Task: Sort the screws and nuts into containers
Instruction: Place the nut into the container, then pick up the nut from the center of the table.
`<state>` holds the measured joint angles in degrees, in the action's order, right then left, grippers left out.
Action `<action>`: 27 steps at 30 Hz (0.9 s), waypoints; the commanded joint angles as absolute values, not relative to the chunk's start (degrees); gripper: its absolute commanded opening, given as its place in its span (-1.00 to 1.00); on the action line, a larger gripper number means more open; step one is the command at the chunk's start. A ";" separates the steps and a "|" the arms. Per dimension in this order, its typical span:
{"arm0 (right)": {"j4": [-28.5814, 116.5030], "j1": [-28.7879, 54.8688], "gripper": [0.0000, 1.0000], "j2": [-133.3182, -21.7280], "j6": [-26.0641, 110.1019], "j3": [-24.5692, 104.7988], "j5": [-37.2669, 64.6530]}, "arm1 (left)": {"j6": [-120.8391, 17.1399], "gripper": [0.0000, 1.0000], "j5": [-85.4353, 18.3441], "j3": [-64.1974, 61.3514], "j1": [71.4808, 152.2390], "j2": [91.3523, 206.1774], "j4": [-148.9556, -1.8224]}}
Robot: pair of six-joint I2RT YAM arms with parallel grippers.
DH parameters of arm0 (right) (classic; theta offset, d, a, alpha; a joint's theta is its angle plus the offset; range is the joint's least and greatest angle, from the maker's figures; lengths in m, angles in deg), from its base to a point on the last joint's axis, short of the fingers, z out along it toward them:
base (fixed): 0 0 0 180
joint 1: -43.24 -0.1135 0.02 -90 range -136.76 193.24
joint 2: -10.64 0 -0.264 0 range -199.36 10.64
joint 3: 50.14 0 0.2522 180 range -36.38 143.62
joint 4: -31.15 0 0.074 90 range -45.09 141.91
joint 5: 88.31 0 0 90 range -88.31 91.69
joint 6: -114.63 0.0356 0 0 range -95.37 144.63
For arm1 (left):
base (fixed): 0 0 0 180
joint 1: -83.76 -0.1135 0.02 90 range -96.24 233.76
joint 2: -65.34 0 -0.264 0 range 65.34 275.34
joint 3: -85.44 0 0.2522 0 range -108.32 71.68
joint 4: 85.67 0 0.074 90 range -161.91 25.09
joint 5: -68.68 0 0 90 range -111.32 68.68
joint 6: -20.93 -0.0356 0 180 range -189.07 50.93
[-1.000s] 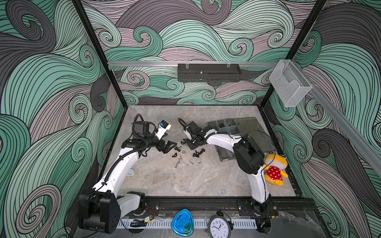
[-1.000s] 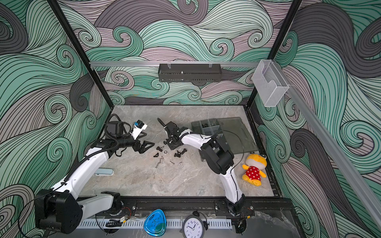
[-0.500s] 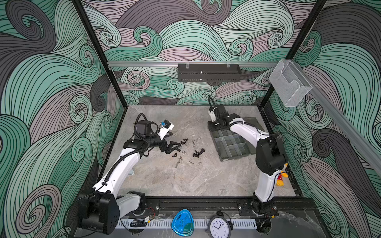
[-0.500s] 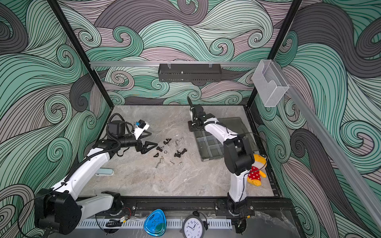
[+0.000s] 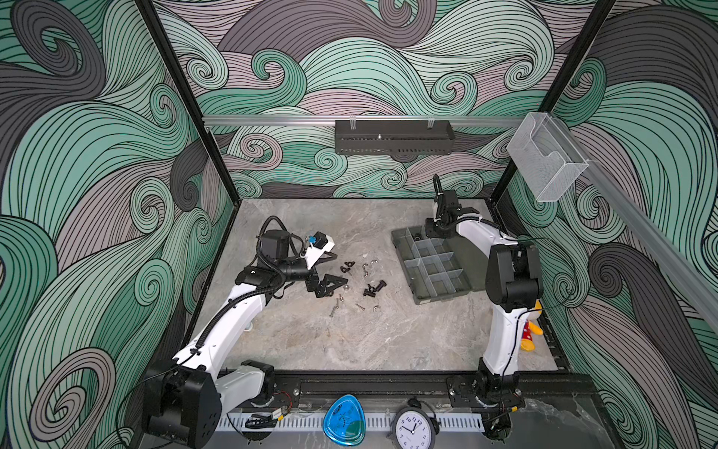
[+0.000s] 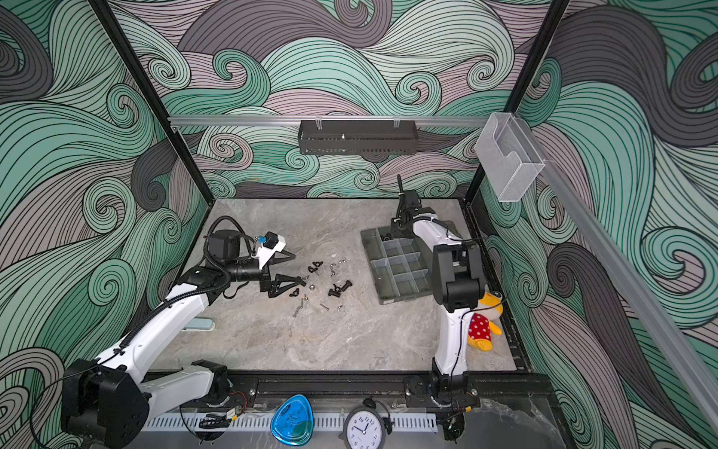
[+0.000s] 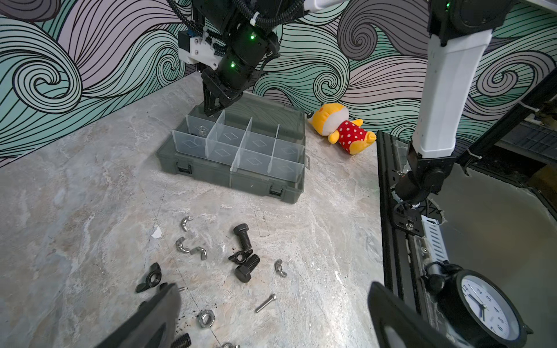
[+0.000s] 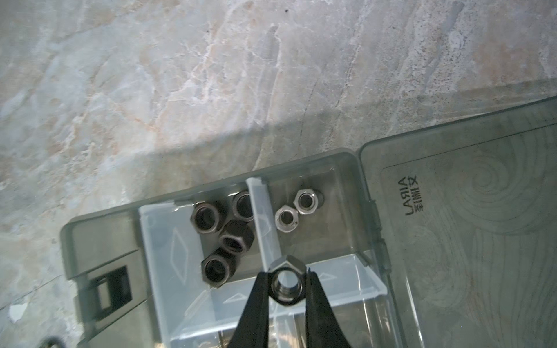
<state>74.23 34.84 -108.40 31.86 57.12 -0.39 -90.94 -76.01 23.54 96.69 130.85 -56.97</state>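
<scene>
Right wrist view: right jaws clamped on a held hex nut (image 8: 285, 283), hanging over the organiser box (image 8: 102, 241) at its far corner, right by a light divider (image 8: 262, 217); four dark nuts (image 8: 236, 239) lie in one compartment, two silver nuts (image 8: 297, 208) in the corner compartment beside it; lid (image 8: 482, 226) lies open flat. Right arm (image 5: 505, 272) reaches back, wrist pointing down into the box; plush toy (image 6: 481, 322) lies by its lower link, near the box's front corner. Left jaws wide open, holding nothing, well above the loose pile on the desk (image 5: 349, 342): black bolts (image 7: 245, 256), wing nuts (image 7: 184, 245), a thin screw (image 7: 265, 302), a loose hex nut (image 7: 206, 318) just beside one of the fingers (image 7: 150, 316); bare desk between pile and box; clock (image 5: 412, 427) sits at the front rail.
</scene>
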 commanded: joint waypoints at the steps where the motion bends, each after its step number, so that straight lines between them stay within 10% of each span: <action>1: 74.18 35.22 -0.60 -110.27 30.53 59.78 -2.38 | -92.45 0.97 -77.27 23.59 96.92 130.25 -57.48; 15: 73.50 34.32 -0.36 -103.48 29.21 55.44 -1.66 | -93.75 0.97 -76.08 23.26 96.88 128.89 -55.94; 27: 67.56 9.32 -0.16 -88.09 34.99 35.69 10.32 | -97.94 0.97 -61.19 18.26 89.99 131.75 -42.12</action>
<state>68.27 12.87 -88.18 33.02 38.95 6.58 -97.95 -65.33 21.38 91.49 130.72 -46.13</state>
